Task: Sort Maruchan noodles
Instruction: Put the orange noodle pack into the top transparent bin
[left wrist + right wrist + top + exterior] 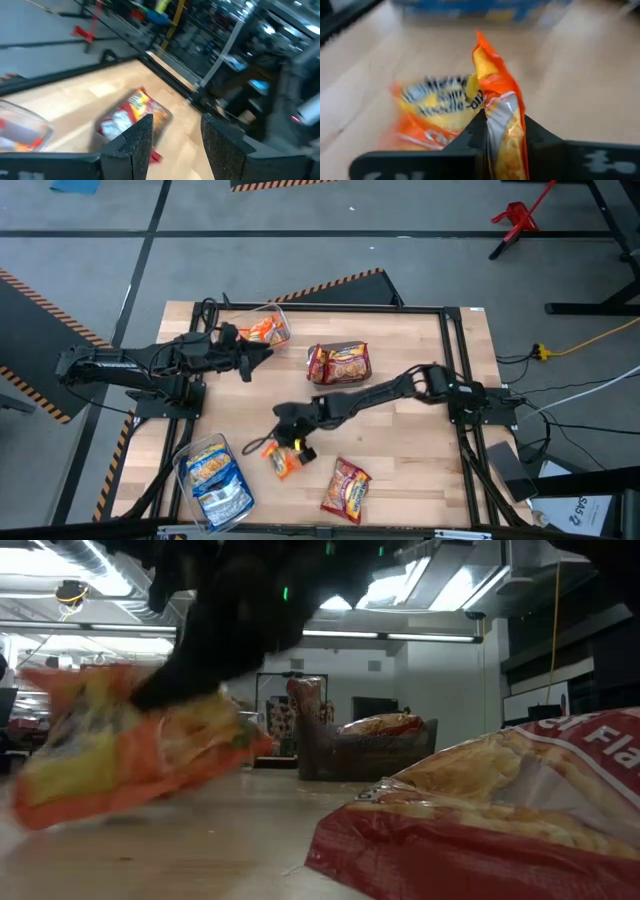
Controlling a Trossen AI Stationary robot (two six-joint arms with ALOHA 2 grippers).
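The right gripper (290,436) sits toward six o'clock on the table (420,460), its fingers pinched on an edge of an orange noodle packet (495,115) that lies just at its seven o'clock. A loose red packet (346,488) lies near it at four o'clock. The left gripper (262,352) hovers at ten o'clock with its fingers apart and nothing between them, beside a clear bin (282,320) of orange packets. A bin of red packets (338,364) stands at twelve o'clock; a bin of blue packets (215,478) rests at seven o'clock.
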